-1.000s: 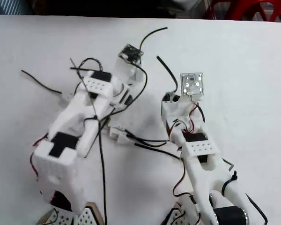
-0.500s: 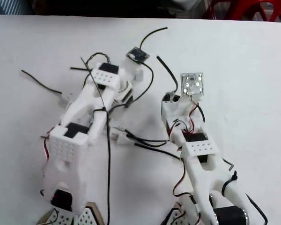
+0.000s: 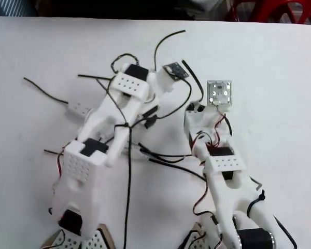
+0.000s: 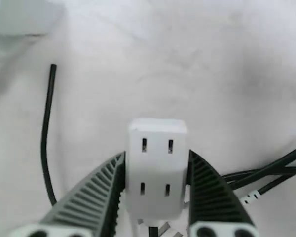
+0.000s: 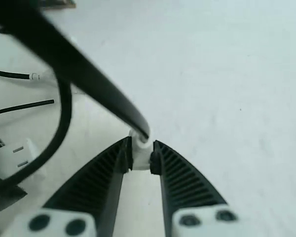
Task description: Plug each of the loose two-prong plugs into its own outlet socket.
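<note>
White table (image 3: pixel 280 62) spreads under both arms, strewn with loose black wires (image 3: pixel 41 91), and a dark strip of room runs along its far edge. In the high view the left arm (image 3: pixel 98 140) stretches toward the table's middle and the right arm (image 3: pixel 223 171) stands just beside it, their wrists close together. The left gripper (image 4: pixel 156 163) is clamped on a white outlet block (image 4: pixel 157 133), one ribbed finger against each side. The block's face, with two pairs of slots, is turned to the wrist camera, and bare tabletop lies beyond it. The right gripper (image 5: pixel 141 148) is closed on a small white plug (image 5: pixel 140 154), pinched between the fingertips, and the plug's black cable (image 5: pixel 79 69) rises away from it across the wrist view. A second plug (image 5: pixel 17 160) with two metal prongs lies on the table off to one side of that gripper. A small white piece (image 3: pixel 79 110) sits beside the left arm; whether it is a socket cannot be told.
</note>
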Action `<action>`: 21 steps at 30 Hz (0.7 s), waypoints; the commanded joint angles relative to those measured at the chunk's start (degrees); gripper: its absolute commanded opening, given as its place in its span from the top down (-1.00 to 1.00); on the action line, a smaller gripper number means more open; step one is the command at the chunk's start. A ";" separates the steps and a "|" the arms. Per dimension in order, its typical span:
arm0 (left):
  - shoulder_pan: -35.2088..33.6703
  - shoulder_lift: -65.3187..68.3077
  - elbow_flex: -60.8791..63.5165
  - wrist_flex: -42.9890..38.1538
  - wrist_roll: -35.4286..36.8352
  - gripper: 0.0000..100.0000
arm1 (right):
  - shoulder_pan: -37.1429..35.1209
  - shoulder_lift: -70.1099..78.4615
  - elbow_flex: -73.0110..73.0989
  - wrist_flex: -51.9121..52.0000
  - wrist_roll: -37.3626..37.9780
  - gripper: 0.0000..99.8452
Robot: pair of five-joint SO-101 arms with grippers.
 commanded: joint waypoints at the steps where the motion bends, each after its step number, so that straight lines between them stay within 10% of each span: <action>1: 1.71 -0.75 -2.73 1.23 -0.09 0.85 | 0.48 -0.22 -3.25 -1.36 -0.44 0.97; 7: 0.57 -0.84 -3.16 1.23 7.30 0.52 | 0.48 -0.22 -3.25 -1.36 -0.44 0.97; 21: -1.71 -0.92 -9.05 7.82 7.47 0.55 | 0.66 -0.22 -3.69 -1.36 -0.44 0.97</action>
